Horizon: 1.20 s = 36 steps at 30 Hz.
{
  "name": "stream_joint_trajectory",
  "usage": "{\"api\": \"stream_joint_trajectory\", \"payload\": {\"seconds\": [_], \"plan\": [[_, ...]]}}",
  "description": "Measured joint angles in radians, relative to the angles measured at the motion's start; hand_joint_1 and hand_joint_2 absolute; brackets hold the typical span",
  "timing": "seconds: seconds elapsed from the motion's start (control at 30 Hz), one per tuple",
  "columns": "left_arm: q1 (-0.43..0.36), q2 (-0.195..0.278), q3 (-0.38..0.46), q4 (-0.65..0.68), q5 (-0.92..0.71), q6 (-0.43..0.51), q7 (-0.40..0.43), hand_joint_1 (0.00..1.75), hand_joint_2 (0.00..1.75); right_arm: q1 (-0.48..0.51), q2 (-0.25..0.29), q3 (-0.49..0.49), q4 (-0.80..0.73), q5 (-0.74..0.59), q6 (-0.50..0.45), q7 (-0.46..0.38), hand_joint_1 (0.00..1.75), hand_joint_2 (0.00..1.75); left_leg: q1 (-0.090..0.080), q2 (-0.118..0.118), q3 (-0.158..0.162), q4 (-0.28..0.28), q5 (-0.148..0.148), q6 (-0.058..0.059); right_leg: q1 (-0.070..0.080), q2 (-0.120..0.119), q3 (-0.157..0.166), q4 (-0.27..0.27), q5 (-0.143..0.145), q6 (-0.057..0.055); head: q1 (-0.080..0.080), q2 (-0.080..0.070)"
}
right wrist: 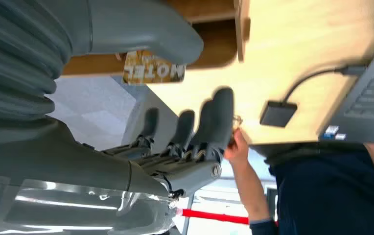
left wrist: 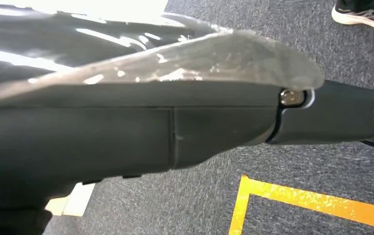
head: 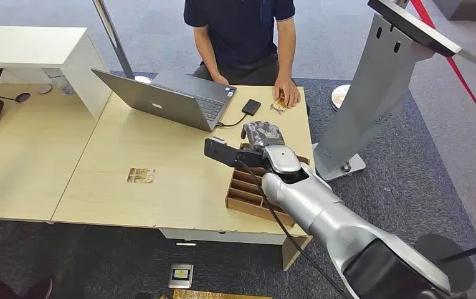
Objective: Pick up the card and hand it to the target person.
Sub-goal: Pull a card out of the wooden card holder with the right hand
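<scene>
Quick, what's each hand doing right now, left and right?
Left hand: cannot be told.
Right hand: open, fingers apart, holding nothing, over the wooden card box.

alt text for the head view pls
The robot's right hand hovers over a wooden slotted card box on a light table. A seated person behind an open laptop rests a hand on a card.

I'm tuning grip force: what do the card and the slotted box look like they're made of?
Card: seems to be glossy printed plastic or coated paper, gold-patterned with lettering; which one is unclear. Box: looks like unfinished thin wood or fibreboard, matte brown, with flat dividers and darker cut edges.
</scene>
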Motion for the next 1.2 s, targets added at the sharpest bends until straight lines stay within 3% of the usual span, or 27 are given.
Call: {"api": "stream_joint_trajectory", "payload": {"seconds": [0.1,0.43,0.6,0.73,1.0,1.2], "plan": [[0.0,0.0,0.0,0.0,0.0,0.002,-0.001,0.0,0.0,-0.005,-0.001,0.0,0.0,0.007,-0.024,0.01,0.5,1.75,0.0,0.0,0.0,0.0,0.0,0.0,0.0,0.0,0.0,0.0,0.0,0.0,0.0,0.0],[0.001,0.0,0.0,0.0,0.0,0.015,-0.002,0.0,0.0,-0.015,-0.012,0.0,0.006,0.058,-0.056,0.08,0.47,1.75,0.0,0.0,0.0,0.0,0.0,0.0,0.0,0.0,0.0,0.0,0.0,0.0,0.0,0.0],[0.001,0.0,0.0,0.0,-0.004,0.016,0.002,0.0,0.0,-0.015,-0.019,0.0,0.018,0.067,-0.036,0.106,0.62,1.75,0.0,0.0,0.0,0.0,0.0,0.0,0.0,0.0,0.0,0.0,0.0,0.0,0.0,0.0],[0.001,0.0,0.0,0.0,-0.009,0.015,0.004,0.0,0.0,-0.014,-0.03,0.0,0.026,0.07,-0.013,0.131,0.92,1.75,0.0,0.0,0.0,0.0,0.0,0.0,0.0,0.0,-0.001,0.0,0.0,0.0,0.0,0.0],[0.001,0.0,0.0,0.0,-0.014,0.013,0.012,0.0,0.0,-0.007,-0.052,-0.001,0.044,0.07,0.014,0.147,1.2,1.75,0.0,0.0,0.0,0.0,0.0,0.0,0.0,0.0,-0.001,0.0,0.0,0.0,0.0,0.0],[0.001,0.0,0.0,0.0,-0.014,0.014,0.013,0.0,0.0,-0.004,-0.054,-0.002,0.044,0.067,0.014,0.141,1.24,1.75,0.0,0.0,0.0,0.0,0.0,0.0,0.0,0.0,0.0,0.0,0.0,0.0,0.0,0.0]]}}
